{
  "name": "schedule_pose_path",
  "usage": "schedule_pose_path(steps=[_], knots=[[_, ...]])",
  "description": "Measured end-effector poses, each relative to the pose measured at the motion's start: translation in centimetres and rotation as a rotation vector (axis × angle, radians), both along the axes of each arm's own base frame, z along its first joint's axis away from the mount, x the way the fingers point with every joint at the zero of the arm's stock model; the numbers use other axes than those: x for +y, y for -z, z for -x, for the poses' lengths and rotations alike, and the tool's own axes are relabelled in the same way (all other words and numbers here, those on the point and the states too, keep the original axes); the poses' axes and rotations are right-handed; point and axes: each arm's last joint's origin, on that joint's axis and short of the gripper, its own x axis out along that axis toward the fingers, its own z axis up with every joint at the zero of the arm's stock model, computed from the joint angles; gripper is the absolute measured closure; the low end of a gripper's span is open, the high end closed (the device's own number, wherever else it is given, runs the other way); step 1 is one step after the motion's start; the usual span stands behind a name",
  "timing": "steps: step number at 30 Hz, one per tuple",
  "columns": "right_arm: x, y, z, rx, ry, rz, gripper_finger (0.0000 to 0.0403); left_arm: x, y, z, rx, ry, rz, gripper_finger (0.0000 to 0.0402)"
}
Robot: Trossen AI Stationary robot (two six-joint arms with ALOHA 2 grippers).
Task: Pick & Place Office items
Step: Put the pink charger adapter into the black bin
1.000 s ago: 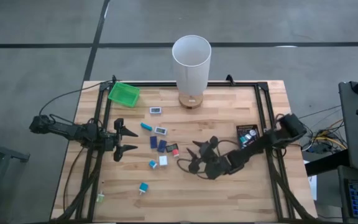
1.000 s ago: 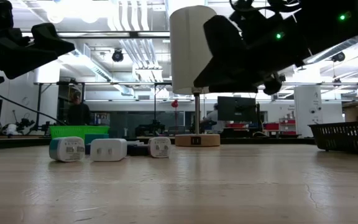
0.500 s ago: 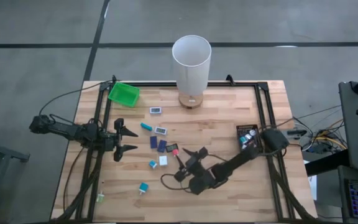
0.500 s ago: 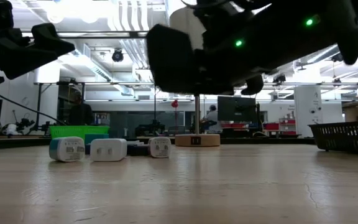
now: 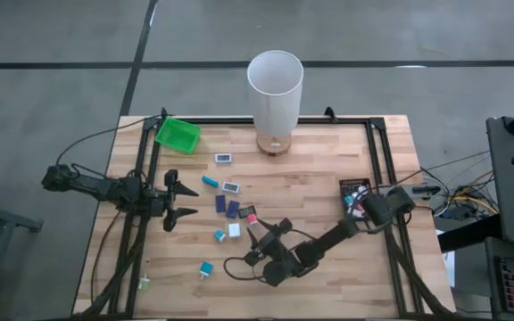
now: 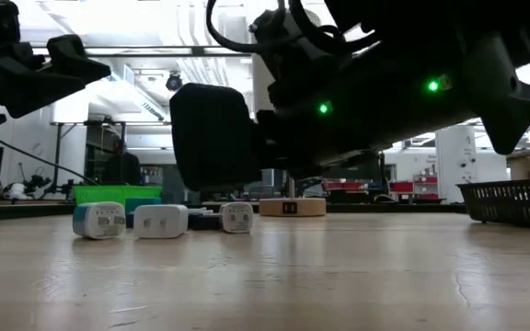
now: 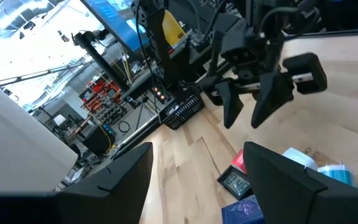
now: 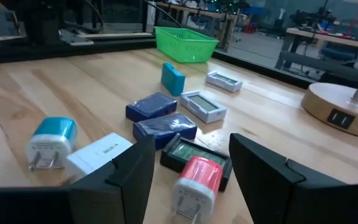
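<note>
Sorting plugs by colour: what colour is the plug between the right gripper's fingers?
Pink-red plug with white base; right wrist view shows it best.

The desk is pale striped wood framed in black. A bright green tray sits at one corner, a tall white cylinder on a tan round base. Among the office items: two dark blue blocks, a teal-capped white plug, a red-capped white plug (beside a black piece with a green face), and grey-white framed rectangles.
</note>
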Motion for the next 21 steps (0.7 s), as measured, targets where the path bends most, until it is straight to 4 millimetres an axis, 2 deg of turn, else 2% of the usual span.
schedule_pose_path(steps=[6, 15, 21], knots=[[-0.2, 0.1, -0.1, -0.003, -0.013, -0.021, 0.0203, 0.0, 0.0, 0.0, 0.000, 0.000, 0.000, 0.0145], [-2.5, 0.7, -0.1, -0.022, 0.016, -0.222, 0.0204, 0.0, 0.0, 0.0, 0.000, 0.001, 0.000, 0.0145], [-3.2, 0.5, -0.2, -0.017, 0.036, -0.253, 0.0204, 0.0, 0.0, 0.0, 0.000, 0.000, 0.000, 0.0145]])
